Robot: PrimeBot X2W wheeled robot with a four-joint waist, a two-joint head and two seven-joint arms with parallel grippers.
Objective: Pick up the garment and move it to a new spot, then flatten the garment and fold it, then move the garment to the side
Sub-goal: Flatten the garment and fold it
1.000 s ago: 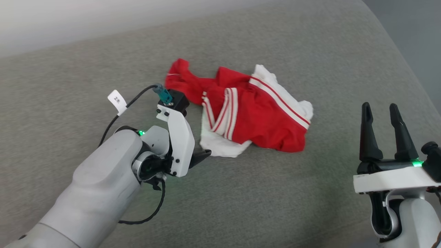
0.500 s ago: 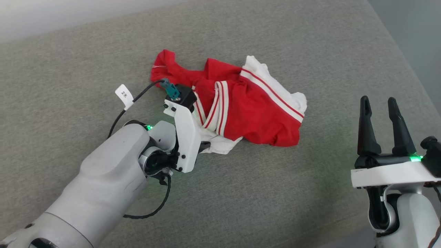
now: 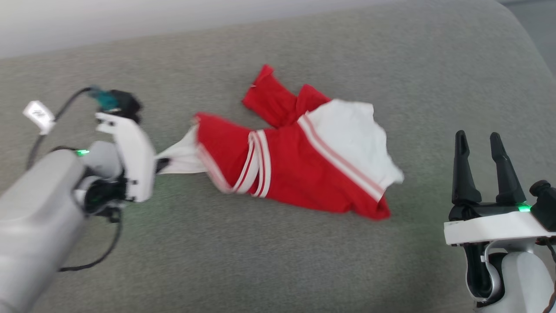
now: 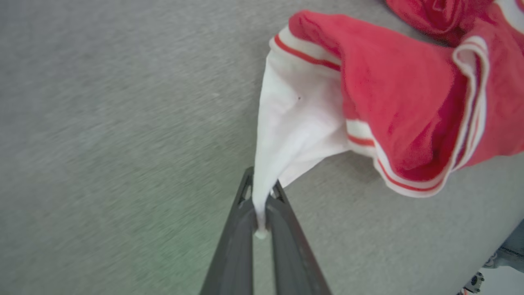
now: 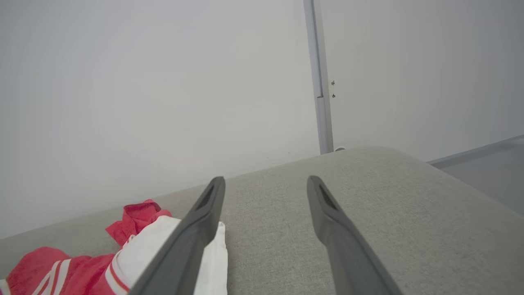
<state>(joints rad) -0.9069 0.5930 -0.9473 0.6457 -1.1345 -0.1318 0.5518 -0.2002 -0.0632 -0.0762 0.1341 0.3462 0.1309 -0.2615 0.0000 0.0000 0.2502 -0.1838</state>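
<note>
Left jaws closed tight on a pinch of white cloth. In the left wrist view the two long dark fingers (image 4: 232, 258) meet around the tip of a white sleeve end (image 4: 294, 123), which rises from them in a taut cone. That sleeve end belongs to the garment (image 3: 304, 174), a bright red soft-fabric shirt with white sleeve ends and thin red-and-white stripe trim. In the head view the left jaws sit mostly hidden behind the white wrist housing (image 3: 132, 152) on the pale forearm (image 3: 34, 217), with a small white label tag (image 3: 39, 115) up beside it. This side of the view is blurred. The garment starts right at the left jaws and spreads away from them toward the right jaws, rumpled. Most of it rests on a grey woven-fabric cushion (image 3: 278, 261). A second white sleeve end (image 3: 352, 139) lies on the side facing the right jaws. Right jaws open and empty, with the dark fingers (image 3: 462, 174) pointing up the head view. They are near the garment's closest red corner but clear of it. In the right wrist view bare grey cushion (image 5: 266, 213) shows between the spread fingers (image 5: 339, 246). The garment (image 5: 61, 270) lies off to the left, partly behind the left-hand finger. Beyond the fingertips is a pale wall (image 5: 163, 82) with a grey vertical strip (image 5: 321, 82).
</note>
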